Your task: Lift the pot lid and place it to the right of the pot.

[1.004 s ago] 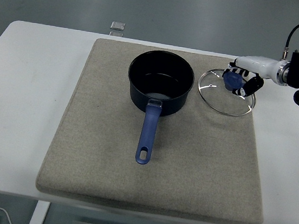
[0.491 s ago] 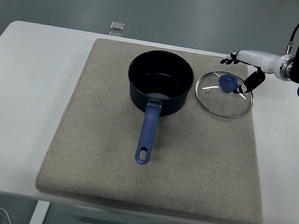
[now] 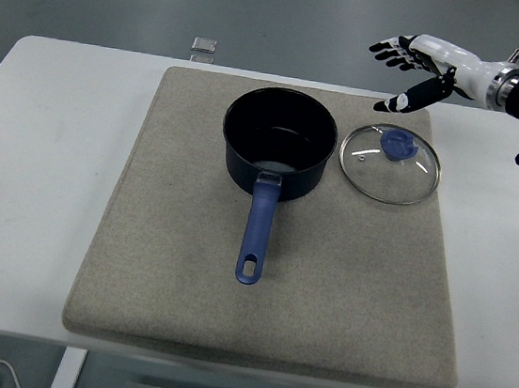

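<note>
A dark blue pot (image 3: 278, 145) with a long blue handle (image 3: 255, 236) stands uncovered on a grey mat (image 3: 267, 290). Just to its right the glass lid (image 3: 389, 163) with a blue knob (image 3: 398, 144) lies flat on the mat. My right hand (image 3: 410, 69) hovers above and behind the lid, fingers spread and holding nothing, clear of the knob. The left arm does not show.
The mat covers most of the white table (image 3: 25, 175). A small clear object (image 3: 203, 45) lies at the table's far edge, behind the mat. Beyond the table is grey floor.
My right hand let go of the lid knob, opened, and rose up and back away from it. The lid settled flat on the mat beside the pot.
</note>
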You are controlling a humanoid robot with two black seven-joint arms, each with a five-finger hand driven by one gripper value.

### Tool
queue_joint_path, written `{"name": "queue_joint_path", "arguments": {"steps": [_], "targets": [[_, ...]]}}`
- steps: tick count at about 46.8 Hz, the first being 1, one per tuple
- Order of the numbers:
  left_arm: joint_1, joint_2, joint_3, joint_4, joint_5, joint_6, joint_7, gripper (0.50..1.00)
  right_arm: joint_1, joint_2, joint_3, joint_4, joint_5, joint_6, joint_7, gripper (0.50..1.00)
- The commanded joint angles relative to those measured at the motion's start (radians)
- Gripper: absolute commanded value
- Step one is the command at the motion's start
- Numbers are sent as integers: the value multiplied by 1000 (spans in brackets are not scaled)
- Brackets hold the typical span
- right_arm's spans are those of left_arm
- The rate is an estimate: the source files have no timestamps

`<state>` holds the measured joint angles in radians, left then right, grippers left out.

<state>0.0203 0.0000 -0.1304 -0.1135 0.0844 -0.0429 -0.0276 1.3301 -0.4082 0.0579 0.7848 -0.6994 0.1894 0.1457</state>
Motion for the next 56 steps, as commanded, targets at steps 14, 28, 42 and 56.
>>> {"name": "queue_joint_path", "arguments": {"steps": [14,28,42,56], "targets": [[0,0,0,0,0,0,0,1000,-29,8,3,-18,379,-4,-9,911],[0,0,0,0,0,0,0,1000,-55,14,0,-33,773,-4,-11,909],[0,0,0,0,0,0,0,1000,-106,31,2,-38,1072,-5,-52,909],[0,0,0,0,0,0,0,1000,-120,34,17,-52,1305,-1,-51,909]]}}
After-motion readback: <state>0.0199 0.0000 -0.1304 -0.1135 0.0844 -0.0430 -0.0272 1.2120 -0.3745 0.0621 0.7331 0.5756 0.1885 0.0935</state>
